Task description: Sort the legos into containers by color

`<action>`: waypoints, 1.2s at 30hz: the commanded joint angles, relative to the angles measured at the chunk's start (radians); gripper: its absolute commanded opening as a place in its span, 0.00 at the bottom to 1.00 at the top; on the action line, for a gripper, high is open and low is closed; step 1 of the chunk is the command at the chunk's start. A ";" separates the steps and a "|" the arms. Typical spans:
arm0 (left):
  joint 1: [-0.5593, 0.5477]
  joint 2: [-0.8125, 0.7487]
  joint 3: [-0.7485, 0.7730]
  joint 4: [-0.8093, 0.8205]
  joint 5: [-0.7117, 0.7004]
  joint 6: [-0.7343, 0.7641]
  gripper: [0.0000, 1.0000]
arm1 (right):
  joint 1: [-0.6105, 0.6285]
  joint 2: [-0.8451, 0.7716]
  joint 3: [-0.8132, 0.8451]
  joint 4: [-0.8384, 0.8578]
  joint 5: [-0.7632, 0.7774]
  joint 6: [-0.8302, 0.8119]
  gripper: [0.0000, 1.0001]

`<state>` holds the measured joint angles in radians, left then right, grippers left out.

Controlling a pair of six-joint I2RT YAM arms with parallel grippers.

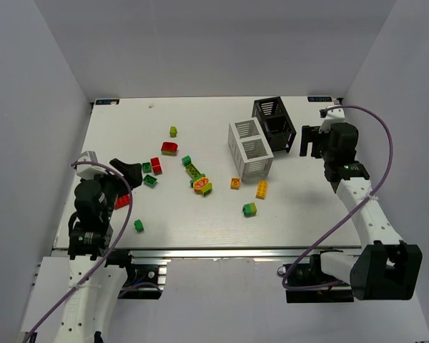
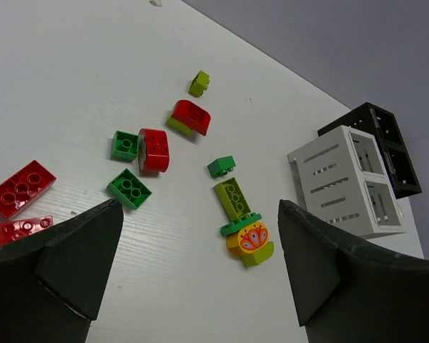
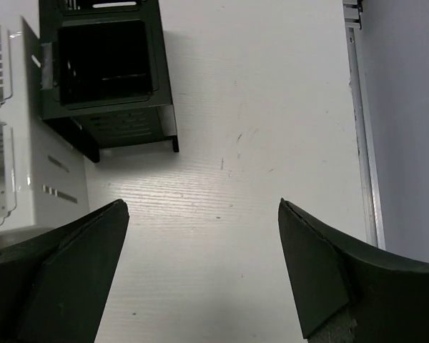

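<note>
Legos (image 1: 202, 188) loose on table (image 1: 200, 225) | left tool (image 2: 199, 239) wide, empty | right tool (image 3: 202, 236) wide, empty

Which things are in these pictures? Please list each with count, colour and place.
white bin: one, white, right of centre.
black bin: one, black, behind it.
red bricks: four, red, left side.
green bricks: about five, green, left and centre.
lime bricks: at least two, lime, centre-left.
orange bricks: two, orange, before the white bin.
flower piece: one, orange, centre.
table: one, white.
left gripper: open, black, near red bricks.
right gripper: open, black, beside black bin.
</note>
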<state>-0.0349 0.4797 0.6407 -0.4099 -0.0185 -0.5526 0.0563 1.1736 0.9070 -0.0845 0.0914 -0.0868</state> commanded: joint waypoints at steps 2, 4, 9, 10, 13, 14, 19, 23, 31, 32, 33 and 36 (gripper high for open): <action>0.001 -0.044 -0.006 0.013 0.058 0.022 0.98 | -0.001 -0.049 -0.005 -0.053 -0.048 -0.025 0.90; 0.001 -0.061 -0.013 0.005 0.069 0.017 0.98 | -0.001 -0.055 -0.005 -0.064 -0.033 -0.041 0.89; 0.000 -0.101 -0.018 -0.015 0.080 0.006 0.98 | -0.001 -0.091 -0.020 -0.092 -0.060 -0.076 0.90; 0.001 -0.104 -0.016 -0.018 0.078 0.005 0.98 | -0.001 -0.098 -0.026 -0.090 -0.073 -0.082 0.89; 0.001 -0.104 -0.004 -0.033 0.087 0.013 0.98 | -0.001 -0.146 -0.049 -0.103 -0.182 -0.132 0.89; 0.000 -0.104 -0.001 -0.038 0.091 0.014 0.98 | -0.001 -0.155 -0.054 -0.121 -0.215 -0.148 0.89; 0.001 -0.108 0.008 -0.053 0.107 0.014 0.98 | -0.001 -0.222 -0.072 -0.210 -0.501 -0.289 0.90; 0.000 -0.115 0.007 -0.069 0.109 0.008 0.98 | 0.011 -0.272 -0.115 -0.233 -0.625 -0.378 0.90; 0.001 -0.118 0.011 -0.122 0.112 0.013 0.98 | 0.059 -0.201 -0.063 -0.426 -0.785 -0.502 0.89; 0.000 -0.118 0.008 -0.124 0.114 0.010 0.98 | 0.062 -0.200 -0.062 -0.422 -0.786 -0.487 0.89; 0.001 -0.121 0.004 -0.125 0.117 0.003 0.98 | 0.065 -0.200 -0.063 -0.417 -0.783 -0.470 0.89; 0.001 -0.128 -0.018 -0.110 0.129 -0.012 0.96 | 0.086 -0.203 -0.075 -0.400 -0.747 -0.420 0.89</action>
<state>-0.0349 0.3668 0.6277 -0.5205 0.0875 -0.5510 0.1246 0.9821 0.7959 -0.4767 -0.6342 -0.5346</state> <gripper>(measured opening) 0.968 0.896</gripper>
